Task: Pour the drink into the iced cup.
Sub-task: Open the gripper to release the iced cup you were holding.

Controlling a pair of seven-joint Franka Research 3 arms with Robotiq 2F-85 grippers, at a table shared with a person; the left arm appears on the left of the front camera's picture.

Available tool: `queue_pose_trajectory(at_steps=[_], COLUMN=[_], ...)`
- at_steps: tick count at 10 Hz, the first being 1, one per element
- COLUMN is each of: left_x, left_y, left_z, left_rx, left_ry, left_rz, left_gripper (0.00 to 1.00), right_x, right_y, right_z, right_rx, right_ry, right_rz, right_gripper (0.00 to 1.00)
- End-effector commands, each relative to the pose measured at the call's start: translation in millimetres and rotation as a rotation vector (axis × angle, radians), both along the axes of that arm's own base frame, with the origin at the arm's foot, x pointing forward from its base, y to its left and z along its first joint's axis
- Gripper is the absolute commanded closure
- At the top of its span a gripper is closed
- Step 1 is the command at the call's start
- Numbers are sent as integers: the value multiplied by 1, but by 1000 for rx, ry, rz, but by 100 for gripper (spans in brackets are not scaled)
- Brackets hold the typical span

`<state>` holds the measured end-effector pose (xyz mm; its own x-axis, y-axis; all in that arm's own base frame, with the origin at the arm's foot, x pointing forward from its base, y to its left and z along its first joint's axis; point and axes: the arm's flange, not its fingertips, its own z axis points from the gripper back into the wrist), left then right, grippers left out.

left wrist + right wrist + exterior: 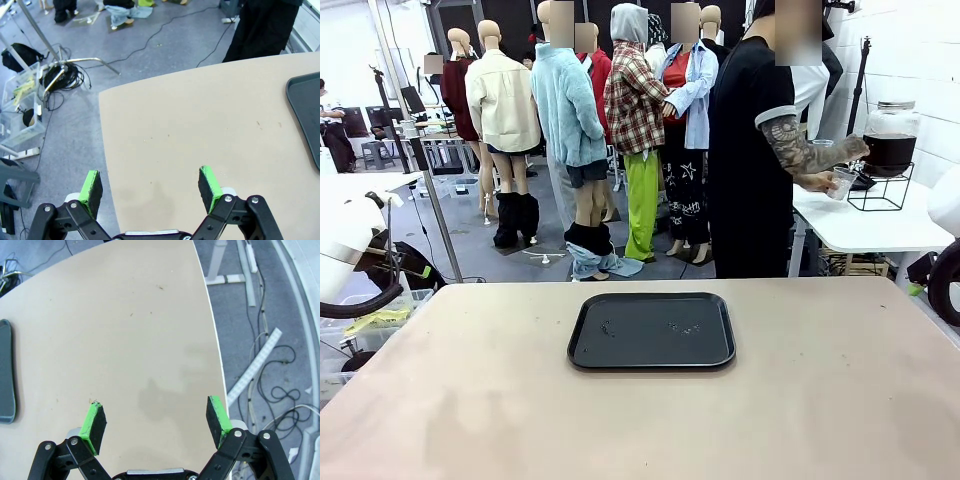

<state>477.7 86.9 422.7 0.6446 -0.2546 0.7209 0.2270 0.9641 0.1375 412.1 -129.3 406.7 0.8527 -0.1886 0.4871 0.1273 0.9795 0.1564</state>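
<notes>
Black tray [651, 331] sits mid-table [470, 400], a few small droplets or specks on it, otherwise bare. Table is beige w/ faint smudges near the robot's edge.

Person [752, 150] in black tee stands beyond the far edge, turned toward a white side table [880, 228] at the right. There a glass dispenser [891, 135] on a black wire stand [880, 190] holds the drink [890, 150], dark reddish-brown, in its lower part. One hand [850, 148] is up at the dispenser; the other hand [817, 182] holds a small clear cup [840, 183] just below and beside it, near the tap side. Can't tell what's in the cup, too small.

Left gripper [150, 187], wrist view: fingers spread wide, green pads [91, 186] well apart, nothing between them. It hangs over the table's left corner, one pad over the floor side, the other over the tabletop. Tray edge [305, 120] shows at that view's right. Cables, a stand leg and a clear bin on the floor beyond.

Right gripper [156, 422], wrist view: also wide open, holding nothing, pads [94, 421] over bare tabletop near the table's right edge. Tray edge [6, 375] at that view's left; cables and a power strip on the floor past the edge.

Front view: bits of white arm housing, black hoses and dark gripper parts at the far left and right borders.
</notes>
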Motion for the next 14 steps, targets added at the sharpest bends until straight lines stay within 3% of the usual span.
queue_pose_trajectory(at_steps=[1, 14], left_x=[0, 0], left_y=[1, 1], left_z=[-3, -3], left_rx=[11, 11], left_ry=[-12, -12], left_rz=[6, 6], left_gripper=[0, 0], right_x=[-3, -3], right_y=[4, 4], right_z=[-1, -1], right_rx=[1, 1], right_ry=[-7, -7], right_rz=[-22, -22], right_gripper=[0, 0])
